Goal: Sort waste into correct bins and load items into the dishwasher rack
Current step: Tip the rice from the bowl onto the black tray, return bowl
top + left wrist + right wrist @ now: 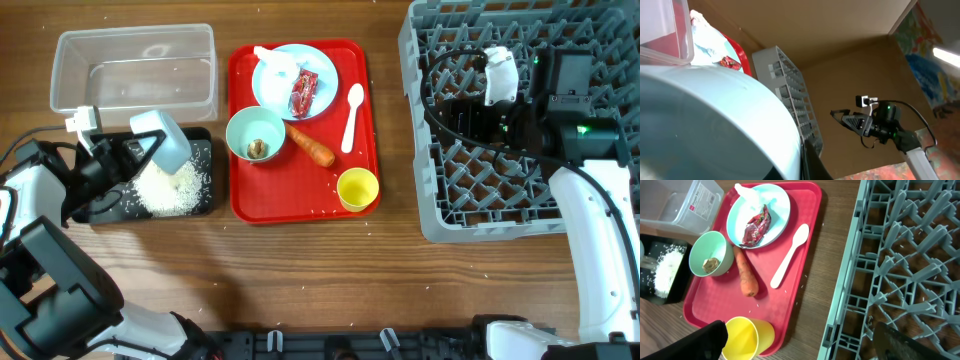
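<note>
Left gripper [148, 150] tilted steeply, jaws clamped; right gripper [810, 342] hovers, jaws spread wide.

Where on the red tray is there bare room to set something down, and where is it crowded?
The red tray has one bare patch: its near left corner, bordered by the green bowl, the carrot and the yellow cup. The far half is crowded by the blue plate and the white spoon.
</note>
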Robot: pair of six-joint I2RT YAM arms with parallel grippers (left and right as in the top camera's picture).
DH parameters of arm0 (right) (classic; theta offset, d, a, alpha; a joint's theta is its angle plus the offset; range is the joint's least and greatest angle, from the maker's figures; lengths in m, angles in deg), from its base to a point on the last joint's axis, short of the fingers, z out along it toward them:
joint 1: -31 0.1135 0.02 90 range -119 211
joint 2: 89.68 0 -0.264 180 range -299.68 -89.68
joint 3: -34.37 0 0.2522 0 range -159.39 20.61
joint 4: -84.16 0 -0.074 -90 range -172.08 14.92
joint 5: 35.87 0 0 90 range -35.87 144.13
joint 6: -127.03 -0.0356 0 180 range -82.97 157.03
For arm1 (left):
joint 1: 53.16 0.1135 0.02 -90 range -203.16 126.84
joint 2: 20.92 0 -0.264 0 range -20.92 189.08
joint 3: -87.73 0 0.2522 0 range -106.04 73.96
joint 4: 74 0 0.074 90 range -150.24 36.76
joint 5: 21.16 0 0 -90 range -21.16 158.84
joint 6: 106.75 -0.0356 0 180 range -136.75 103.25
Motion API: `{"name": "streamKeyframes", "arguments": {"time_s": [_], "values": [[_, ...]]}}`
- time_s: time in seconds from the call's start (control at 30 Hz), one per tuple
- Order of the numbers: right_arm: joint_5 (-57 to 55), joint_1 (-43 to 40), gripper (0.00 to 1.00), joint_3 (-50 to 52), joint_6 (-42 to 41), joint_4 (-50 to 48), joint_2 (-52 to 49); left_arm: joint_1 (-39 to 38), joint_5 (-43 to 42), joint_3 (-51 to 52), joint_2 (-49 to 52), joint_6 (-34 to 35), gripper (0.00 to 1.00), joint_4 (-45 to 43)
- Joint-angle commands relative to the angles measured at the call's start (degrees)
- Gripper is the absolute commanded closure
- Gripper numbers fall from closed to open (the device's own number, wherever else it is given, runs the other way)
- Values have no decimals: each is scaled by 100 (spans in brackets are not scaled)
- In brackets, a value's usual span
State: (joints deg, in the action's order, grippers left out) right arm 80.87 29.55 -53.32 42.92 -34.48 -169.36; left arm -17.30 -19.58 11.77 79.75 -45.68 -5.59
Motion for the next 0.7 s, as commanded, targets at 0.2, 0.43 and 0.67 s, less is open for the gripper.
{"name": "streamKeyframes", "arguments": {"time_s": [0.2, 0.43, 0.67], "values": [[-35, -7, 4, -94, 11, 0, -59, 90, -192, -7, -11, 348, 96, -116], [-33, -7, 4, -94, -7, 0, -59, -1362, 1908, -455, -1423, 949, 96, -179], [-33, -7, 4, -94, -101, -4, -59, -5552, 7077, -592, -1801, 3014, 96, -1032]]}}
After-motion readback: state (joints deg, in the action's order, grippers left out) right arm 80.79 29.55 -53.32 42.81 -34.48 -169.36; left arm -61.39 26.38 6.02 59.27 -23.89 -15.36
